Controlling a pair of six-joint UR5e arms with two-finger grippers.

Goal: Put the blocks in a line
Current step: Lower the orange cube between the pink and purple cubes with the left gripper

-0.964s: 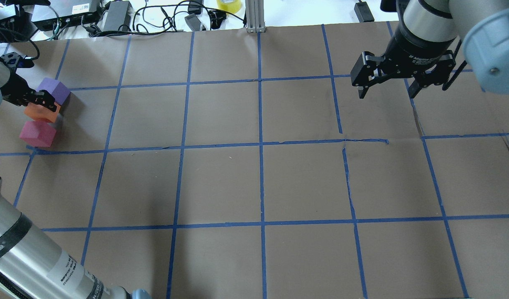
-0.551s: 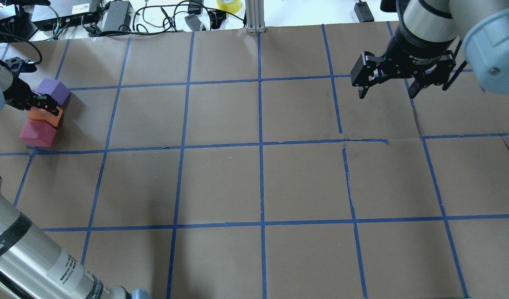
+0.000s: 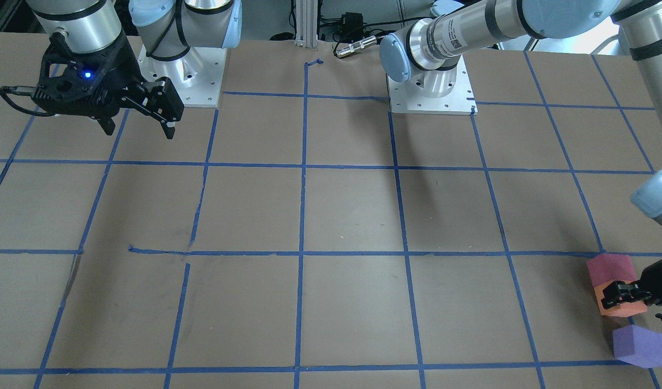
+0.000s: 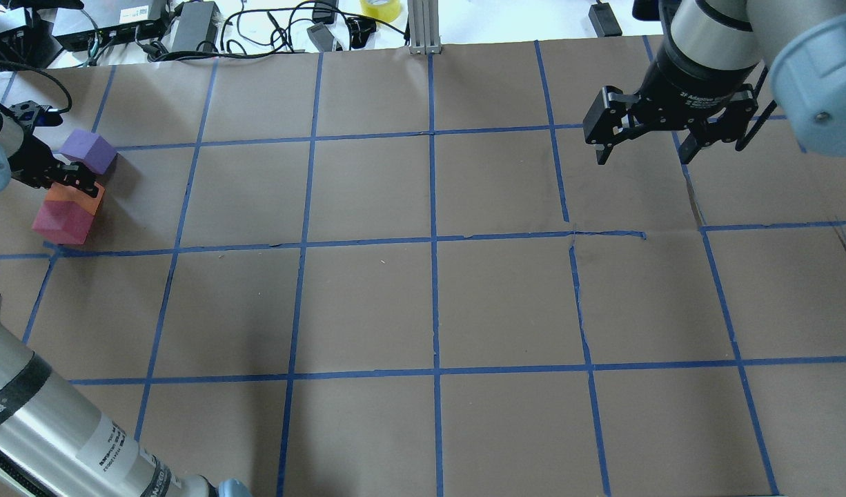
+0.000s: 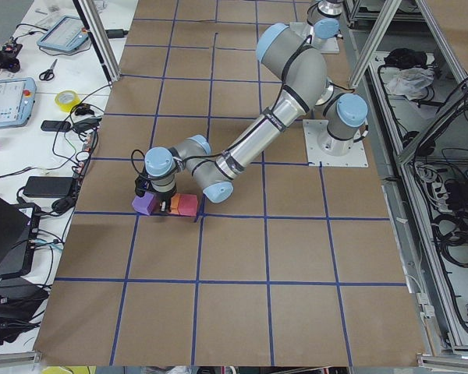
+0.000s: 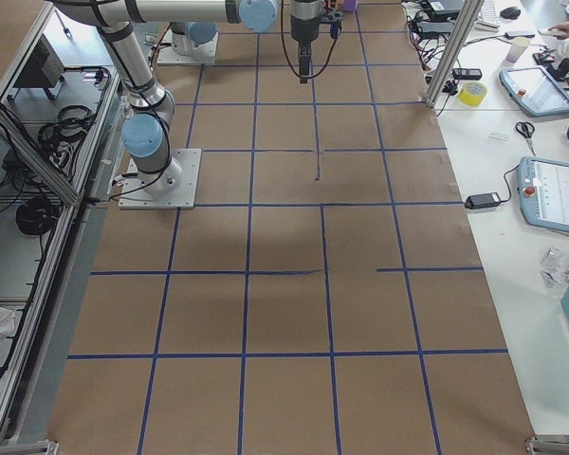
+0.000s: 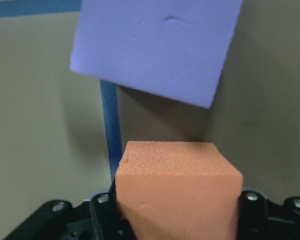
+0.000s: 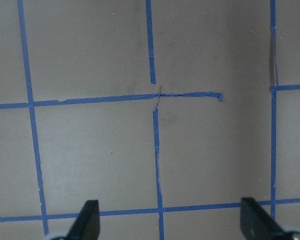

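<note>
My left gripper [image 4: 70, 181] is shut on the orange block [image 4: 79, 199] at the table's far left. The orange block is right against the red-pink block [image 4: 58, 222], with a small gap to the purple block [image 4: 88, 150] beyond it. In the front view the three run red-pink [image 3: 609, 268], orange [image 3: 625, 309], purple [image 3: 639, 346]. The left wrist view shows the orange block [image 7: 177, 190] between the jaws and the purple block [image 7: 155, 47] ahead. My right gripper [image 4: 642, 157] hangs open and empty above the right side of the table, also in the front view [image 3: 140, 132].
Brown paper with a blue tape grid [image 4: 433, 241] covers the table. Cables and power bricks [image 4: 188, 24], a yellow tape roll [image 4: 380, 7] and an aluminium post [image 4: 423, 27] lie along the far edge. The arm bases [image 3: 431, 89] stand on the robot's side.
My left gripper has carried the orange block away from the purple block and up against the red-pink block. The right arm has not moved.
</note>
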